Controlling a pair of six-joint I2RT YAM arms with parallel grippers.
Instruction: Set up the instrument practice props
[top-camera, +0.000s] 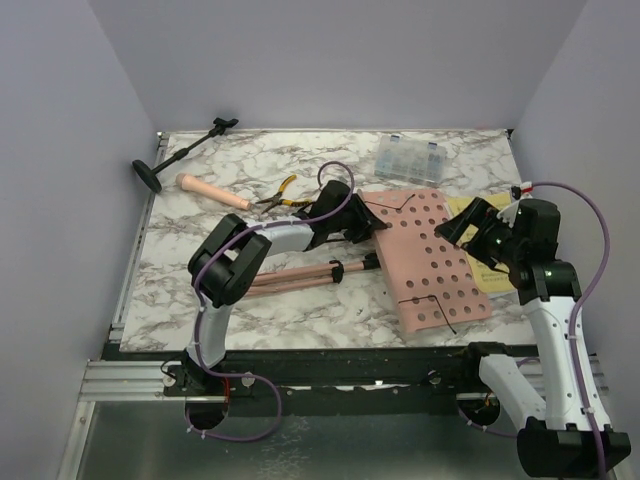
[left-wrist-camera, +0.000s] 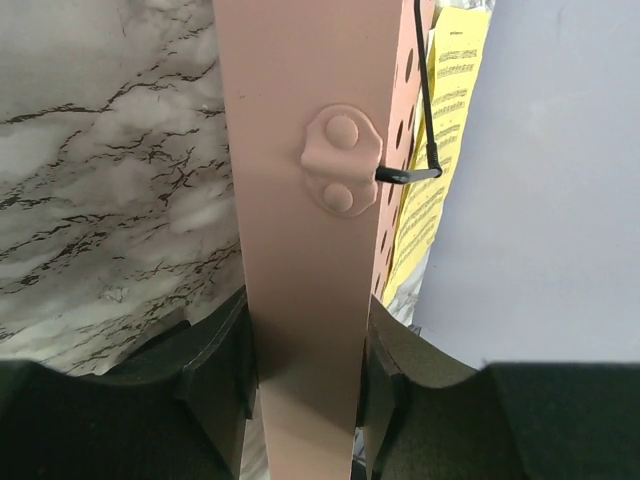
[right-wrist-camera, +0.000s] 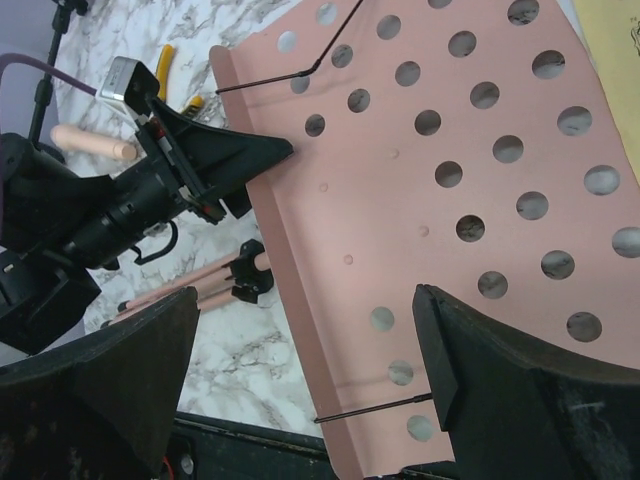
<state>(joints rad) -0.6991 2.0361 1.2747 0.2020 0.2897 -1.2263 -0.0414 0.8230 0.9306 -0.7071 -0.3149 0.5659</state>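
Pink stand (top-camera: 430, 255): lying flat on the marble table (top-camera: 200, 290), perforated desk to the right, tripod legs (top-camera: 300, 275) folded and pointing left; not upright yet
Left gripper (top-camera: 375, 225): clamped on the desk's folded lip, pink strip fills the gap between the fingers (left-wrist-camera: 215, 370) in the wrist view; edge grip looks meant to lever the desk up off the table
Right gripper (top-camera: 470, 228): jaws wide, nothing between them, hanging over the desk's right half; probably parked there to catch that side once it lifts
Music sheets (top-camera: 495, 285): yellow, at the desk's right edge, seemingly tucked under it, a large part still shows; can't be set out until the stand is up
Wire page holder (left-wrist-camera: 425, 120): black, lies against the desk by the rivet plate
Mic stand (top-camera: 185, 150): far left corner, lying down, round base at the table edge
Microphone (top-camera: 213, 192): loose on the table near it, not mounted
Pliers (top-camera: 283, 195), compartment box (top-camera: 408, 158): far side, not part of the job
Stage: early, stand goes first
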